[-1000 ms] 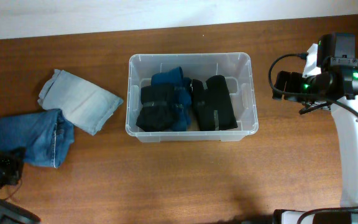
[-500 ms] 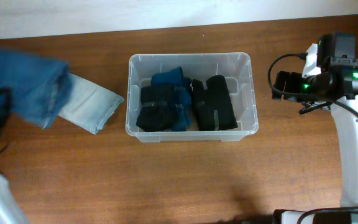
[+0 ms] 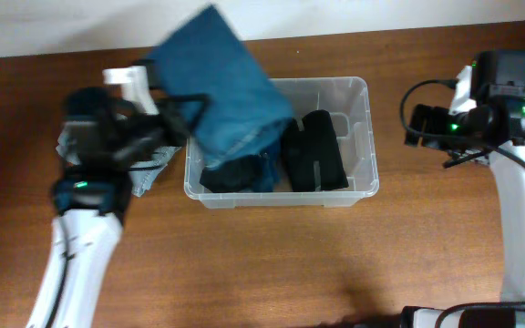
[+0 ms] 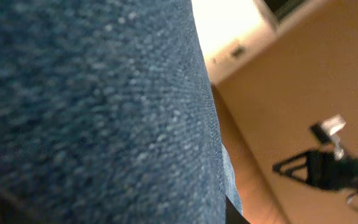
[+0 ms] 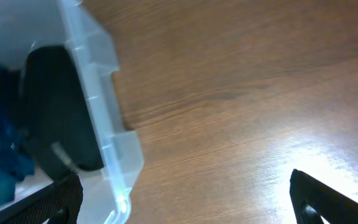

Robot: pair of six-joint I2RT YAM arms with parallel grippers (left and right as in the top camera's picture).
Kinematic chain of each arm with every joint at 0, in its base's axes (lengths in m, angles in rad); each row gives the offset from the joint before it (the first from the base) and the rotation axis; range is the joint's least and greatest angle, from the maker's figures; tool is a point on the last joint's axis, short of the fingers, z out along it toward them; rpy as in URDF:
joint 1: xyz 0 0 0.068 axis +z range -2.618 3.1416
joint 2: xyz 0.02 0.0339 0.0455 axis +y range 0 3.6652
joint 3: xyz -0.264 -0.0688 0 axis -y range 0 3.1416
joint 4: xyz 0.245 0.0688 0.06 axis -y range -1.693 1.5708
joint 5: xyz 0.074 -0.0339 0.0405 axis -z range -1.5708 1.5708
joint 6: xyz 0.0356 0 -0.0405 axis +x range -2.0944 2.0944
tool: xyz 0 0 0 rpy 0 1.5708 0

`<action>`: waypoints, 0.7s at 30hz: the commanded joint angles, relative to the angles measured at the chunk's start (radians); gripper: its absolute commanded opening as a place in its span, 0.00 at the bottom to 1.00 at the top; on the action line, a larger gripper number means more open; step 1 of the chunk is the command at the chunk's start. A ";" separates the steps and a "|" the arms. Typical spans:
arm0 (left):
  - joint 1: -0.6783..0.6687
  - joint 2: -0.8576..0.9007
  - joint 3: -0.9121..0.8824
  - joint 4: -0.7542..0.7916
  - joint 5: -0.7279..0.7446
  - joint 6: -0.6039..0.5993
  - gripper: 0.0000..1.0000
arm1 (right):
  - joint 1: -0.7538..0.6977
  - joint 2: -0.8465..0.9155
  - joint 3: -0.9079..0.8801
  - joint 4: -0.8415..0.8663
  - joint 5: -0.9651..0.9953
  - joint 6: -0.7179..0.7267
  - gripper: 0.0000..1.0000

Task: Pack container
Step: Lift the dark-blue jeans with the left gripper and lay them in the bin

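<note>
Dark denim fills the left wrist view, so the folded blue jeans [image 3: 221,77] press close to that lens. The left gripper [image 3: 188,117] is clamped on their edge and carries them high, evidently so the bundle passes over the rim instead of snagging it. Beneath, the container [image 3: 335,84] stands in the middle of the table [image 3: 272,264], with black rolled garments [image 3: 315,155] on its right side. The jeans hang above its left part, likely bound for the right part. A pale denim piece [image 3: 156,170] lies beside the left wall, probably next. Farther off, the right gripper [image 5: 185,202] hovers empty with its fingers spread wide, just outside the right wall and out of the way.
</note>
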 commanded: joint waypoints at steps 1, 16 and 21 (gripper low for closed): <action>-0.120 0.047 0.035 0.066 -0.129 0.066 0.01 | -0.050 -0.009 -0.007 -0.006 0.008 0.029 0.99; -0.397 0.320 0.035 0.192 -0.161 0.065 0.01 | -0.075 -0.009 -0.007 -0.016 0.004 0.029 0.99; -0.418 0.321 0.035 0.184 -0.161 0.065 0.01 | -0.075 -0.008 -0.007 -0.013 0.004 0.029 0.99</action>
